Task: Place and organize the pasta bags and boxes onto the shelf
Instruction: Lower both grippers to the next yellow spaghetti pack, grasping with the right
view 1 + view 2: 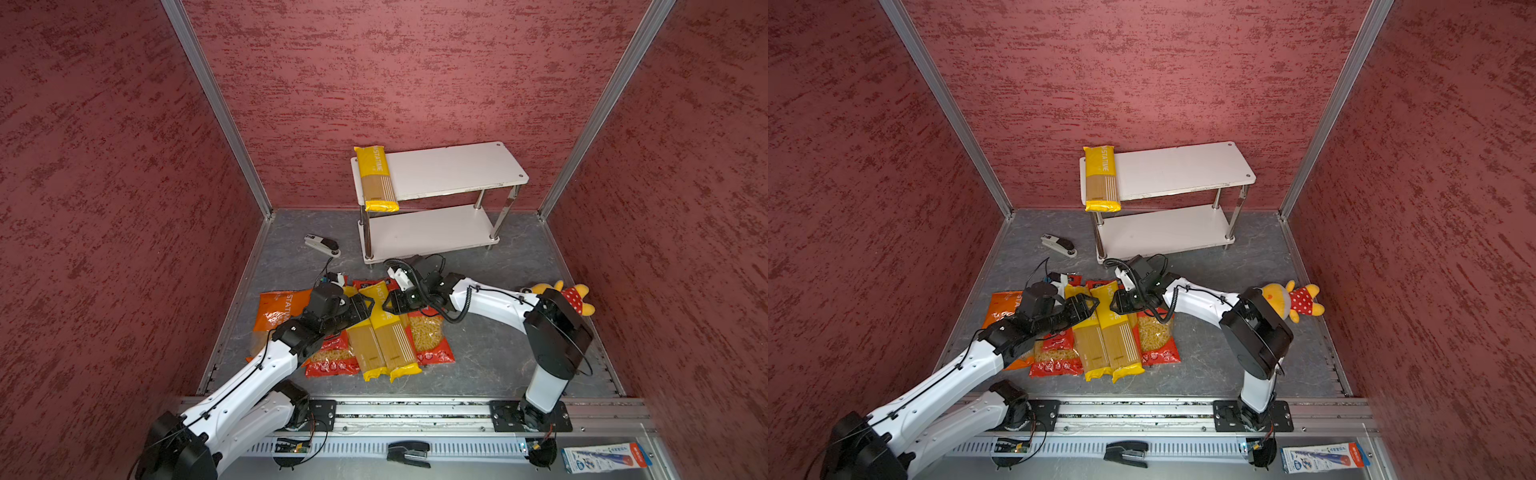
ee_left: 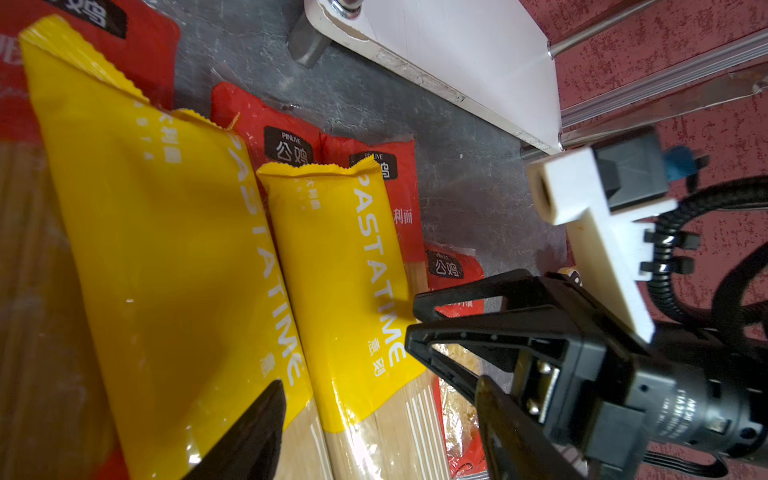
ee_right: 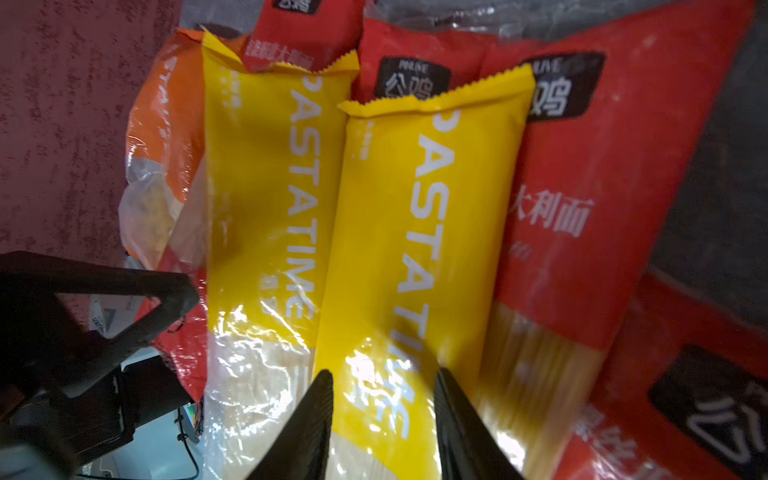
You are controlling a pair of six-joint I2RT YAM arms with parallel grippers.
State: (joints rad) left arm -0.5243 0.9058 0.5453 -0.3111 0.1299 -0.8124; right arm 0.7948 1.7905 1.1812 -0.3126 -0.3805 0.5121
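Observation:
One yellow spaghetti pack [image 1: 376, 178] lies across the left end of the shelf's [image 1: 453, 170] top board. Two more yellow packs [image 1: 361, 345] [image 1: 392, 336] lie side by side on a floor pile of red short-pasta bags [image 1: 430, 336], red spaghetti packs [image 3: 573, 208] and an orange bag [image 1: 274, 311]. My left gripper [image 1: 369, 305] [image 2: 380, 415] is partly open over the yellow packs. My right gripper [image 1: 385, 305] [image 3: 382, 386] faces it tip to tip, its jaws partly apart with the right-hand yellow pack [image 3: 415, 249] showing between them; the pack still lies flat.
A grey stapler [image 1: 322, 245] lies left of the shelf's foot. A yellow plush toy [image 1: 575, 297] sits by the right arm's elbow. On the front ledge are a black stapler [image 1: 409, 453] and a blue-white carton [image 1: 604, 457]. Red walls close in three sides.

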